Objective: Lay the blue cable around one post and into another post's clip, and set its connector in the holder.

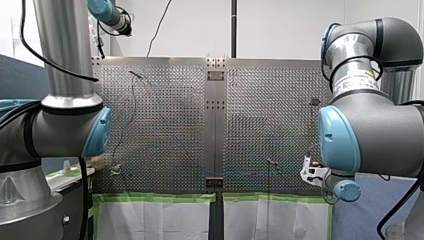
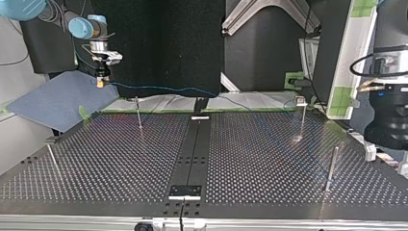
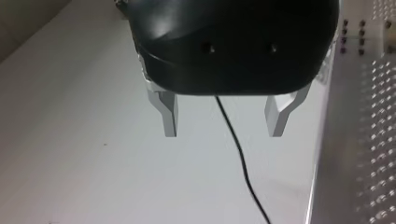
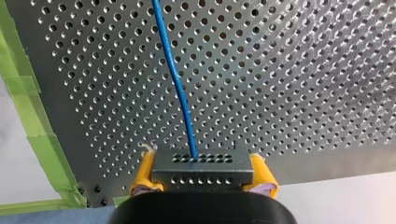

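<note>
In the right wrist view my right gripper is shut, its yellow pads clamped on the sides of a grey perforated connector block. The blue cable leaves the block and runs ahead over the perforated plate. In the top view this gripper hangs beyond the table's far left corner. From it the cable stretches in the air toward a clip post at the far right. My left gripper is open, with only a thin black wire passing behind its metal fingers.
Thin posts stand at the top view's far left, near left and near right. A dark centre strip carries a small bracket at each end. Green tape edges the plate. My left arm stands at the right.
</note>
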